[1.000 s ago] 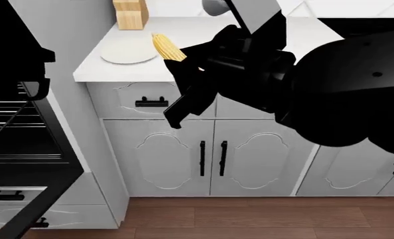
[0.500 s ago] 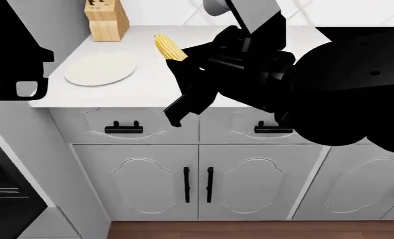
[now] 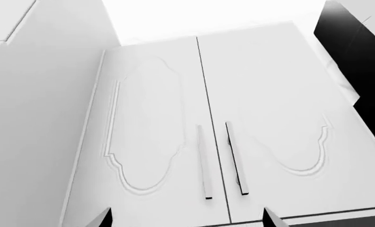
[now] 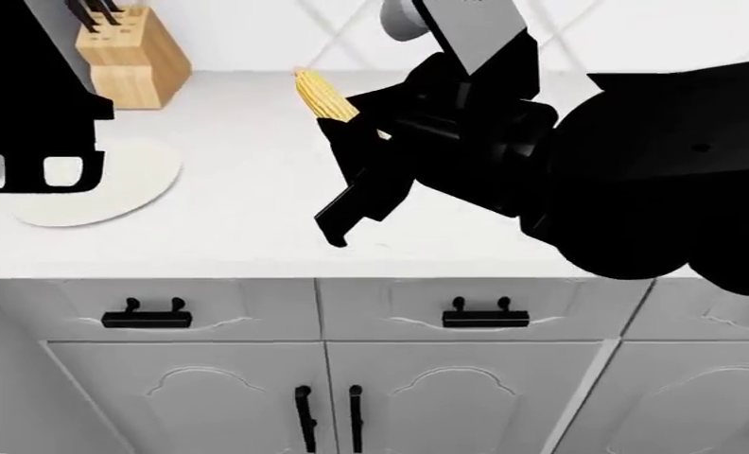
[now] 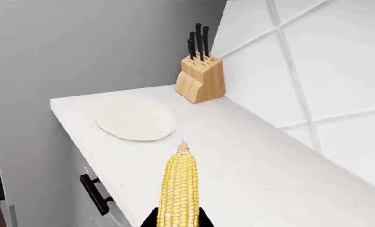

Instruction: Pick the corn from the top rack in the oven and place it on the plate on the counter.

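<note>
Right gripper (image 4: 339, 121) clamped on bumpy yellow corn (image 4: 324, 96), tapered tip up, above white veined counter (image 4: 249, 218). Flat round cream plate (image 4: 103, 184) well apart, near wooden knife block (image 4: 129, 59). Left gripper (image 3: 186, 218) tips spread before panelled cabinet doors (image 3: 174, 127).

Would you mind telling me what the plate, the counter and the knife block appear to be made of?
The plate looks like matte cream ceramic: plain, smooth, no gloss, though it is only a render. The counter reads as white marble or a stone look-alike, with very faint veining and a soft sheen. The knife block seems to be light, unvarnished wood, judging by its tan colour; the black handles sticking out could be plastic.
</note>
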Tool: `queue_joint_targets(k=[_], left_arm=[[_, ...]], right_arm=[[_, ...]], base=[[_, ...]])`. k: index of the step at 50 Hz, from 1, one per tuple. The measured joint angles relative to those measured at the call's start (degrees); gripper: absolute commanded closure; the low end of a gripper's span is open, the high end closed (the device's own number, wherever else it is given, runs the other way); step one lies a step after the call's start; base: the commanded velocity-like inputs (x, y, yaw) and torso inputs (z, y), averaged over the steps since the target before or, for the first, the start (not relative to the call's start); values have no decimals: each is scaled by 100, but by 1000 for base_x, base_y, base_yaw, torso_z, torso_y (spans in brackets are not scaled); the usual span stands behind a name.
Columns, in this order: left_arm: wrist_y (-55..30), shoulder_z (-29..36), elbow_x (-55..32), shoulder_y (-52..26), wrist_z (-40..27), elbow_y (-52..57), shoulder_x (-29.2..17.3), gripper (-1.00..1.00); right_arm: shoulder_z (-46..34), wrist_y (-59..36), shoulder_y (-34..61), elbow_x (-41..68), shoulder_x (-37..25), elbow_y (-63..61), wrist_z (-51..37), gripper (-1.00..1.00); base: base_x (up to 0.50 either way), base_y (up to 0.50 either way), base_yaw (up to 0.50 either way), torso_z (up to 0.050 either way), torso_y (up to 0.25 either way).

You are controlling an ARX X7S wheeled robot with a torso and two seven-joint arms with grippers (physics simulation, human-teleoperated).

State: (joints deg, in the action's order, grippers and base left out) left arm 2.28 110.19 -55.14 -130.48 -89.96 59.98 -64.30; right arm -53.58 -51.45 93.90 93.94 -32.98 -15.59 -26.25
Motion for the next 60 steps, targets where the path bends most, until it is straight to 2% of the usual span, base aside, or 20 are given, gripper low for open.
queue_joint_targets(k=[7,60], left_arm=[[-9,-8,6,23,1,-3,11,-100],[-90,-164,41,169,0,1,29,-100]], right_arm=[[38,70,-8,-84,-15,-1,15,100],[-1,133,11,-340,-6,-33,144,100]], base=[[0,0,30,0,2],[121,21,500,0,0]])
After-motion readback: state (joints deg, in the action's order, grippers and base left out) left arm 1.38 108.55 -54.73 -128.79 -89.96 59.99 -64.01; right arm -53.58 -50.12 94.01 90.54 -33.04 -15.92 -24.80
